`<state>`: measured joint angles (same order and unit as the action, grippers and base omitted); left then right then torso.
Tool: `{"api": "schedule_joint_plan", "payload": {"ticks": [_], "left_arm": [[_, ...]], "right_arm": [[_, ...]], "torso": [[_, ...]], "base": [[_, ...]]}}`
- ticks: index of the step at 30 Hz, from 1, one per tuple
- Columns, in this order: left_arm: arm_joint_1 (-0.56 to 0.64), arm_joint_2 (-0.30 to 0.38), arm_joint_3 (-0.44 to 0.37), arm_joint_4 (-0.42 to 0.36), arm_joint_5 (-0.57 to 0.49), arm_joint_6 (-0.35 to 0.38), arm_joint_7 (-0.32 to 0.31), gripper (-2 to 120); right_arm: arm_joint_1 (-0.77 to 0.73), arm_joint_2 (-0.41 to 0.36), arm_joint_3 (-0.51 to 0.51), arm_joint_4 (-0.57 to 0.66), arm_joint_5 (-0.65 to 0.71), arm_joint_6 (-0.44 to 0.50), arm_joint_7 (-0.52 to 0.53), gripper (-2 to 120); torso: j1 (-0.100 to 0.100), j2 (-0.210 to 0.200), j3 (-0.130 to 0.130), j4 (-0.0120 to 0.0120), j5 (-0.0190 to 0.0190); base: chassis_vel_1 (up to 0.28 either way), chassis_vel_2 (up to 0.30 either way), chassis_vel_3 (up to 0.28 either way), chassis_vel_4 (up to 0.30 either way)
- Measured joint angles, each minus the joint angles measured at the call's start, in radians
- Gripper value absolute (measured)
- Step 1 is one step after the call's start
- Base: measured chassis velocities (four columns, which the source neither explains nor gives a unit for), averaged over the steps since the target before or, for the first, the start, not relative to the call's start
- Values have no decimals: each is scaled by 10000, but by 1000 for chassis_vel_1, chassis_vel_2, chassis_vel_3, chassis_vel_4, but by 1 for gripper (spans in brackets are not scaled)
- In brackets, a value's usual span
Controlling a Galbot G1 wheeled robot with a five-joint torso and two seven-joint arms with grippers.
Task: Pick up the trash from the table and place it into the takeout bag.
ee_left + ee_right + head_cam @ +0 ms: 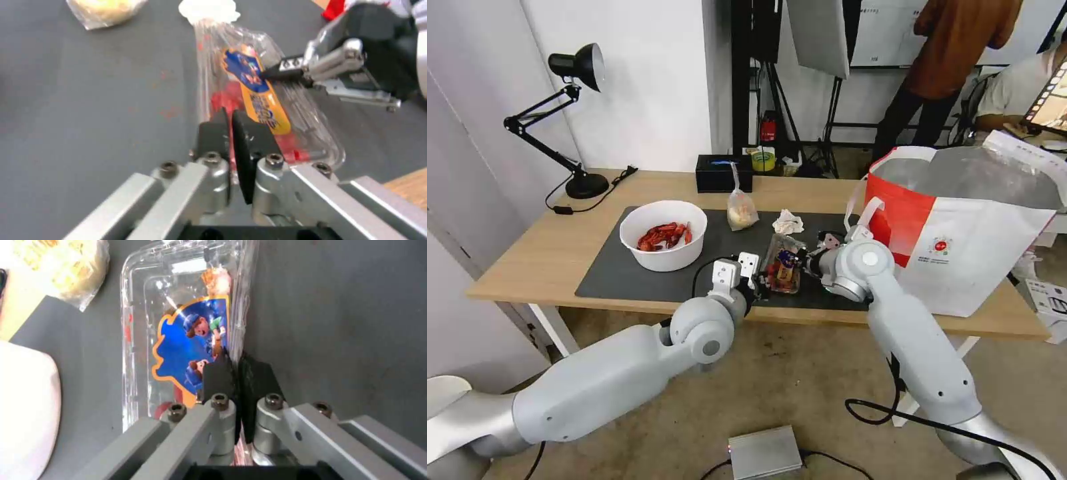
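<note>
The right gripper pinches the clamshell [782,265], which sits on the mat [627,267] just left of the bag [960,247]. The left gripper [229,131] is opening above its near end; the right gripper [236,368] is clamped on the rim facing the bag. Holding that rim likely keeps the flimsy lid shut and the scraps inside. Bowl [663,235], knotted bag [741,212] and tissue [788,222] lie on the counter [547,253], farther from the bag.

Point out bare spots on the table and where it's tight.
Bare: wood between lamp base and mat; mat's near-left corner before the bowl. Tight: both claws, left and right, crowd the clamshell beside the takeout bag.
</note>
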<state>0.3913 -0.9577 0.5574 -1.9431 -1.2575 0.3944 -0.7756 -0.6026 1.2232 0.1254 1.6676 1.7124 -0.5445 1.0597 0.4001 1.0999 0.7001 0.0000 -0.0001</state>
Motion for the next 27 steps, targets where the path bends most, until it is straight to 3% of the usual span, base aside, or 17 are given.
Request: {"api": "schedule_joint_plan", "payload": {"ticks": [6, 11, 19, 24, 27], "left_arm": [[-30, 170, -329, -268, -152, 0, -44, 33], [36, 334, -475, -455, -178, -1, -64, 45], [476, 739, -888, -809, -154, -1, -66, 80], [614, 901, -1104, -960, -143, -1, -71, 97], [675, 996, -1224, -1046, -142, -1, -74, 99]], "right_arm": [[-47, 31, 87, 116, 34, 8, 23, 0], [-51, 60, 214, 226, 187, 10, 56, 0], [-38, 35, 322, 716, 464, 35, 221, 0], [-35, 42, 345, 935, 521, 69, 314, 0], [-41, 42, 387, 1066, 569, 122, 353, 0]], "torso": [[0, 0, 0, -3, 0], [0, 0, 0, -4, 1], [0, 1, 0, -2, 0], [-1, 1, -1, 0, -1], [-1, 1, -1, -1, 0]], "base": [[0, 0, 0, 0], [0, 0, 0, 0], [0, 0, 0, 0], [0, 0, 0, 0], [0, 0, 0, 0]]}}
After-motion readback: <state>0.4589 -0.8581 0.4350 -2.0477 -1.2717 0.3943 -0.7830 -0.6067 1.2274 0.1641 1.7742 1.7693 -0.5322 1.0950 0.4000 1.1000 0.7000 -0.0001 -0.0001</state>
